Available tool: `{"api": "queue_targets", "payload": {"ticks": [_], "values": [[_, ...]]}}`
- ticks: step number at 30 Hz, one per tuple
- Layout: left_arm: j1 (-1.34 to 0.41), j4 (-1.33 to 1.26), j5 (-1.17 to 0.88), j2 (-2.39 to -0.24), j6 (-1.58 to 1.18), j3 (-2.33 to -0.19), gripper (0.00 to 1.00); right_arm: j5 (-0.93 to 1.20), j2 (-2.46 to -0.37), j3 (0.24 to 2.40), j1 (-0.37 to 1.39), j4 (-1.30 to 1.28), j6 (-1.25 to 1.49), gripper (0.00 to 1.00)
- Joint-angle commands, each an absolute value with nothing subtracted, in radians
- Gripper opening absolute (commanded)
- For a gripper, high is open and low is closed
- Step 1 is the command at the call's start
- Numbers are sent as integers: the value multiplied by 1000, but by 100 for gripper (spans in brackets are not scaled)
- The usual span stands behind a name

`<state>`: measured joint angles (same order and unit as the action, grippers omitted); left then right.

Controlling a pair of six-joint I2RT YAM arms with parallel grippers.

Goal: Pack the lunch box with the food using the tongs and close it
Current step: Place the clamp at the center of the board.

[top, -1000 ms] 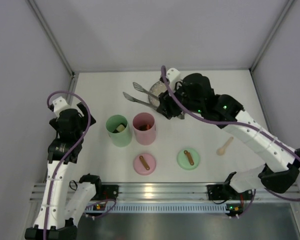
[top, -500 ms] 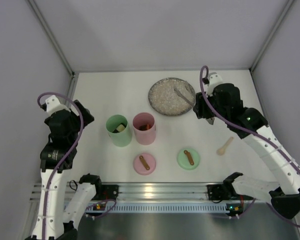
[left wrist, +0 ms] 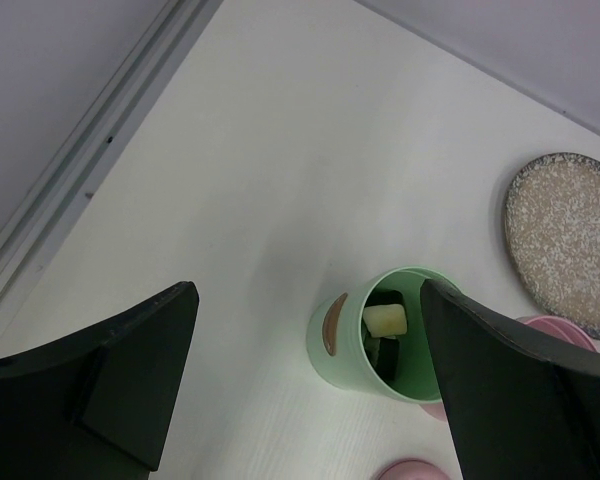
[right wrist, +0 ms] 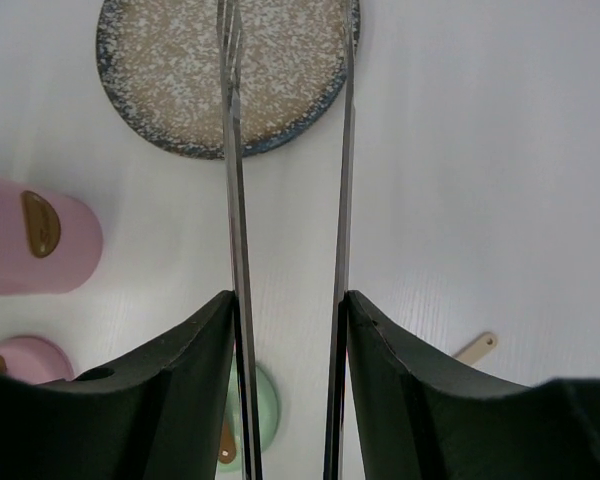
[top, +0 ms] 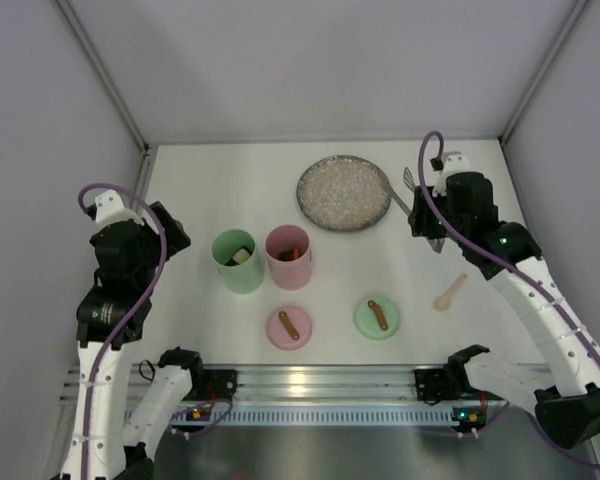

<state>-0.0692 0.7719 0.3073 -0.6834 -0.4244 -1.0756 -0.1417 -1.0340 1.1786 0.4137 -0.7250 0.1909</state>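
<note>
Gripping the tongs (right wrist: 235,200) across both thin silver arms, the right gripper (right wrist: 288,300) holds them pressed to a narrow V at the table's far right, tips by the right rim of the speckled grey plate (top: 342,192). Food sits in two upright cups well to the left, in front of the plate: a pale piece (left wrist: 385,320) in the green cup (top: 239,262), something orange-brown in the pink cup (top: 289,258) just beside it. Nearer the front lie a pink lid (top: 289,327) and a green lid (top: 377,318), with a small wooden spoon (top: 448,293) further right. The left gripper (left wrist: 305,300) hangs left of the green cup, jaws spread wide, holding nothing
</note>
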Motion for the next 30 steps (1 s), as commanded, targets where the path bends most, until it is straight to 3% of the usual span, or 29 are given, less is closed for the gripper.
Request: {"api": "queue_targets", "payload": {"ticks": [1,10,19,30], "values": [[-92,764,337,-692,-406,-1098,99,-164,-1023,1154,338,-646,222,47],[-115,762,322,-732,-416,-1091,99,-84,-1308,1152,79,-454,241,45],[-176,765,397,-733,-380,-1094,99,-101,-1653,1330,28,-381,160,47],[-190,764,289,-733,-376,-1106,99,25,-1954,1589,-49,-600,60,50]]}}
